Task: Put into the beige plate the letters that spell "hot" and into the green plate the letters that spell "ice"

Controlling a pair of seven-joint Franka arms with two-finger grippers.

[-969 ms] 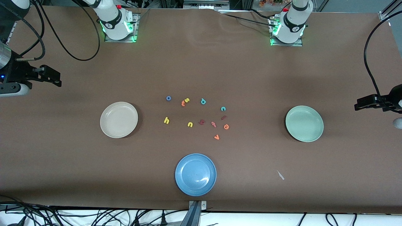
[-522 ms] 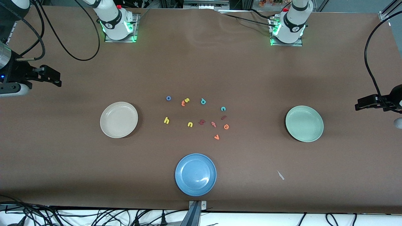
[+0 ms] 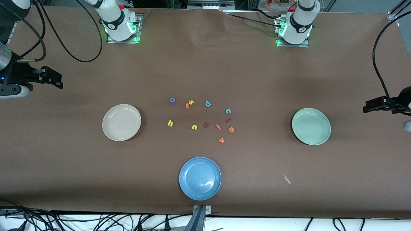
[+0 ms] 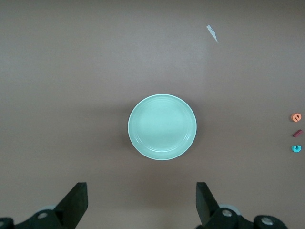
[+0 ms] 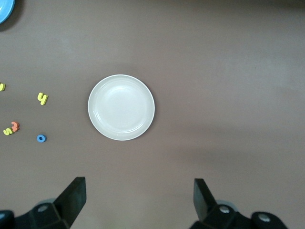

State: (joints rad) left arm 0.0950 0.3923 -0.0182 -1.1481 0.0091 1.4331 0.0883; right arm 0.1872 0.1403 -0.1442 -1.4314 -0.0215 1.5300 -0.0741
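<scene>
Both pincers hung spread and empty, the left pincer (image 4: 140, 205) above the green plate (image 4: 162, 127), the right pincer (image 5: 138, 202) above the beige plate (image 5: 121, 107). Farther off, the letters (image 3: 200, 120) lay crowded mid-table; those tiny look-alike t's probably risked a wrong pick.

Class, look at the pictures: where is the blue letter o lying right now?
In the front view, the blue o lies on the table, beside the orange t, farther from the camera than the yellow h.

Even overhead light — soft shadows, sharp focus, faint plate glare
</scene>
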